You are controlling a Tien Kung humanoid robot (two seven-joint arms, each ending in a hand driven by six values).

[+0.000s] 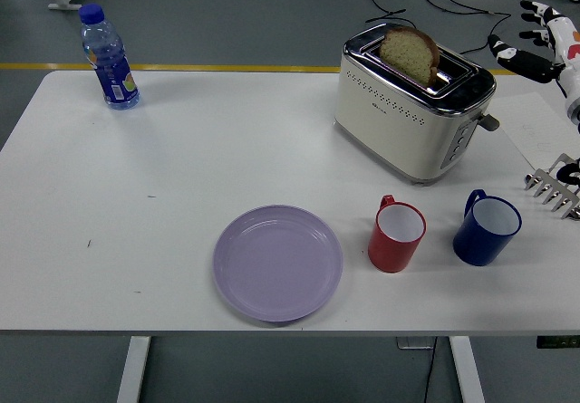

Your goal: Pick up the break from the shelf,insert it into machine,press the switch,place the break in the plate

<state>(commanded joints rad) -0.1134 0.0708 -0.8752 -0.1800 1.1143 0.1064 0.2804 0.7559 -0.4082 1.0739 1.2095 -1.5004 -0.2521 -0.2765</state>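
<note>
Bread [410, 52] seated upright in toaster [412, 104] slot, half exposed. Right hand [535, 45] raised at far right, fingers spread, nothing held, well apart from bread. Plate [277, 263] left bare near front edge.

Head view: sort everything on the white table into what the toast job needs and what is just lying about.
Needed for the job:
brown bread slice standing in the slot
cream and chrome toaster
lilac round plate
metal rack at the right edge
right hand, open

Lying about:
blue-capped water bottle
red mug
blue mug
</note>
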